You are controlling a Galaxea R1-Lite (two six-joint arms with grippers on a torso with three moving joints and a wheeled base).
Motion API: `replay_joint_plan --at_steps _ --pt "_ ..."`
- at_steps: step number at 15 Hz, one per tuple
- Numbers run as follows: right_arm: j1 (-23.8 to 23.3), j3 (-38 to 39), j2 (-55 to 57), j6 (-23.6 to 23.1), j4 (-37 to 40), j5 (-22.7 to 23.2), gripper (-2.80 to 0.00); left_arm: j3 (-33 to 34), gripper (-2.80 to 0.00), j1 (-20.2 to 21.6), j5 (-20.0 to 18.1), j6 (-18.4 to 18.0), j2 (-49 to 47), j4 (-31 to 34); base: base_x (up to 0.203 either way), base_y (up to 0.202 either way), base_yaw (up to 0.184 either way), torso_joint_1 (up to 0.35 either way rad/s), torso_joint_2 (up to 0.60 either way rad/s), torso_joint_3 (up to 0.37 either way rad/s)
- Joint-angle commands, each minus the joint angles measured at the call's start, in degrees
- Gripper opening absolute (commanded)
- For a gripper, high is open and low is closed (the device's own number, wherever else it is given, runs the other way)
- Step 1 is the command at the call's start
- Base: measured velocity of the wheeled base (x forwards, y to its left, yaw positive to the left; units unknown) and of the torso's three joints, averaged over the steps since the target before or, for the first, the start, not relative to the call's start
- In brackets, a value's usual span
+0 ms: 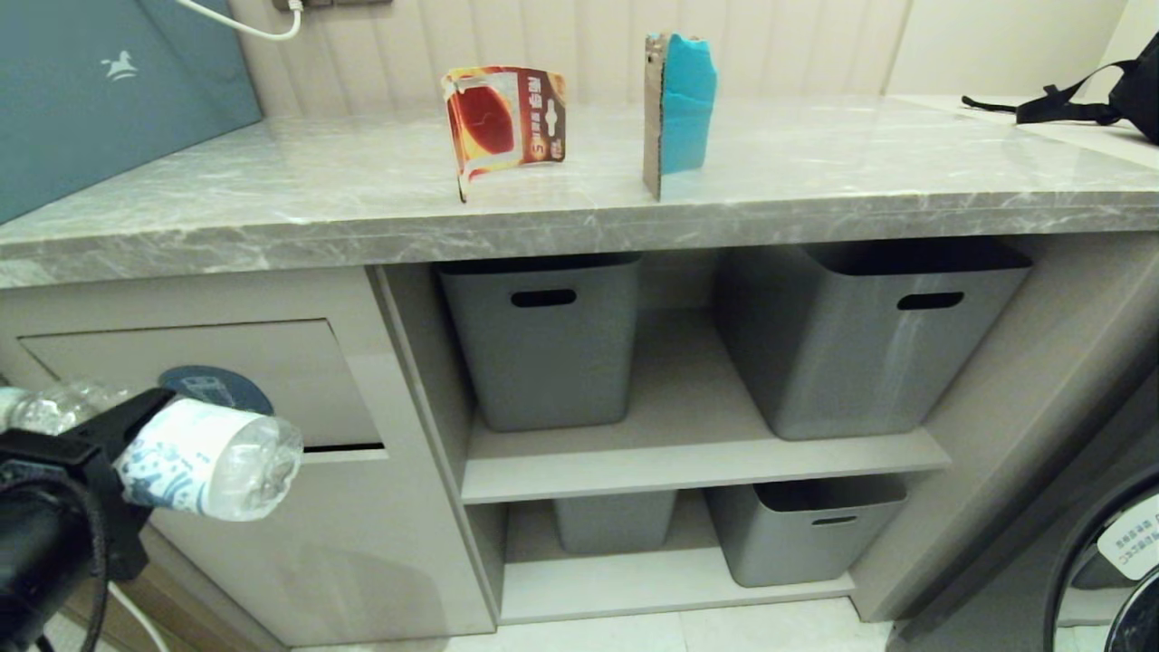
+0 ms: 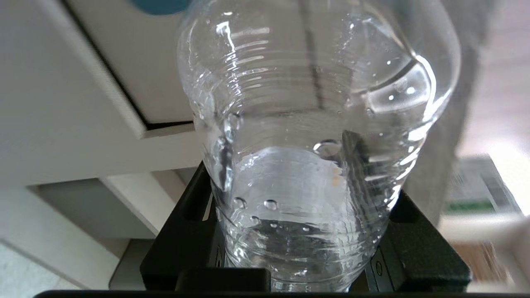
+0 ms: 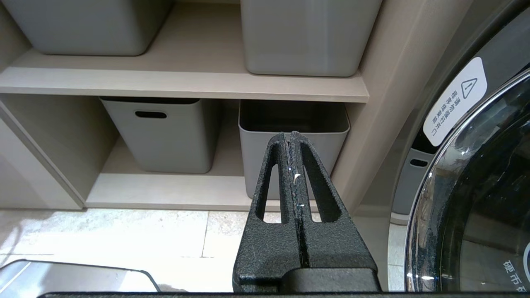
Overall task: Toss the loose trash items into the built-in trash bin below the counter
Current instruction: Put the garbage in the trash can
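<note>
A clear plastic water bottle (image 1: 204,457) with a white-blue label lies level in my left gripper (image 1: 118,453), which is shut on it at the lower left, just in front of the built-in trash bin's flap (image 1: 290,362) with its round blue sticker (image 1: 213,385). The left wrist view shows the bottle (image 2: 306,124) filling the space between the black fingers (image 2: 182,231), the flap's edge (image 2: 136,120) close behind. On the counter (image 1: 860,172) stand a bent red-orange blister card (image 1: 504,118) and a folded teal-and-brown cardboard piece (image 1: 681,109). My right gripper (image 3: 290,138) is shut and empty, low by the shelves.
Grey storage bins (image 1: 543,340) (image 1: 869,335) fill the open shelves right of the bin cabinet, with smaller ones (image 1: 801,539) below. A large blue-grey box (image 1: 100,91) leans at the counter's left; a black backpack (image 1: 1132,91) lies far right. A washing machine door (image 1: 1114,570) is at lower right.
</note>
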State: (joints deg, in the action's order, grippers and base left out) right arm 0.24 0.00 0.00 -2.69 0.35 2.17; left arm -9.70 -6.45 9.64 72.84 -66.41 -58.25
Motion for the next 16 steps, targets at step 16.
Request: replay_joint_plan --at_steps 16 --pt "0.02 0.0 -0.09 -0.03 0.0 0.03 -2.8 -12.4 -2.8 22.49 -13.2 7.88 -29.82 -0.63 0.0 0.0 0.0 0.0 0.0 0.0"
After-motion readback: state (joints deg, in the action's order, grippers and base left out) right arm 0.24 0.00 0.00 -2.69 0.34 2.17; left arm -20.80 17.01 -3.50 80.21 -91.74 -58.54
